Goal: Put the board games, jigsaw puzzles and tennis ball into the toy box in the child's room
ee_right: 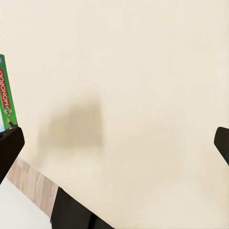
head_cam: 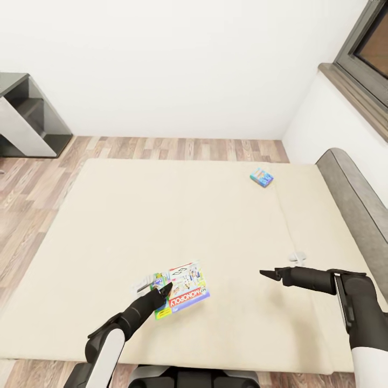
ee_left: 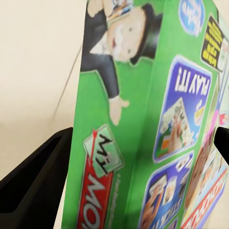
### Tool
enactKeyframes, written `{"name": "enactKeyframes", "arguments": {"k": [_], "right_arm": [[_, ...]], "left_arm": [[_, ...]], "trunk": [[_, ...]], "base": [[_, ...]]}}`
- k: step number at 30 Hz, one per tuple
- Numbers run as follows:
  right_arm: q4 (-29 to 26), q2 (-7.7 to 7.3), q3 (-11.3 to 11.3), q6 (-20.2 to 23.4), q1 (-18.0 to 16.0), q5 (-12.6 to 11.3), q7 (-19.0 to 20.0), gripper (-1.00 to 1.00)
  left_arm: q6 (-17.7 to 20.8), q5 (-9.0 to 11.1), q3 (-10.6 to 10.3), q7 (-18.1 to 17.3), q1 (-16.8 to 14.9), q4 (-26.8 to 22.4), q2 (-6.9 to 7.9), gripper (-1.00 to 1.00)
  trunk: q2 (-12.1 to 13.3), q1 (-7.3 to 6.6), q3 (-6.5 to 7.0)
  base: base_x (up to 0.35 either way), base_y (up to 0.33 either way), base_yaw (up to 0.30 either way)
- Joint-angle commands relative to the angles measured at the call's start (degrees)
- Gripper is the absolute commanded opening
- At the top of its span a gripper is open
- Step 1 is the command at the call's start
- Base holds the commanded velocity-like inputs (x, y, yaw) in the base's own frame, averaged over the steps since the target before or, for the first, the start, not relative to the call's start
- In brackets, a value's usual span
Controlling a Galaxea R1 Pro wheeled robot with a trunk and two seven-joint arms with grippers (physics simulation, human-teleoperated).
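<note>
Gripping the green board game [head_cam: 180, 288], left end effector [head_cam: 161, 293] clamps it; right end effector [head_cam: 268, 274] spread apart.

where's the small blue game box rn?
In the head view, the small teal-blue flat cardboard game box lies on the cream bed, at its far right, near the grey padded headboard and well beyond the right end effector.

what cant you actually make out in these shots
- Print on the small blue box far across the bed: too small in the head view.
- Green Monopoly box: cut off by the frame edges in the left wrist view, lettering blurred; its near end is behind the left end effector in the head view.
- Right end effector: head view cannot settle open or shut; right wrist view shows its fingers spread.
</note>
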Motion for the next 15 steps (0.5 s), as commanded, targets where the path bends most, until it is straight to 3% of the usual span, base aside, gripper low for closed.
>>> {"name": "enactKeyframes", "arguments": {"k": [1, 15], "right_arm": [[-0.06, 0.02, -0.10, 0.38, -0.06, 0.55, 0.57, 1.00], [-0.06, 0.02, -0.11, 0.34, -0.06, 0.55, 0.55, 1.00]], "left_arm": [[0.23, 0.55, -0.03, 0.59, -0.02, -0.09, 0.00, -1.00], [0.19, 0.55, -0.03, 0.73, -0.02, -0.09, 0.00, -1.00]], "trunk": [[-0.09, 0.04, 0.01], [-0.09, 0.04, 1.26]], "base": [[0.000, 0.000, 0.000], [0.000, 0.000, 0.000]]}}
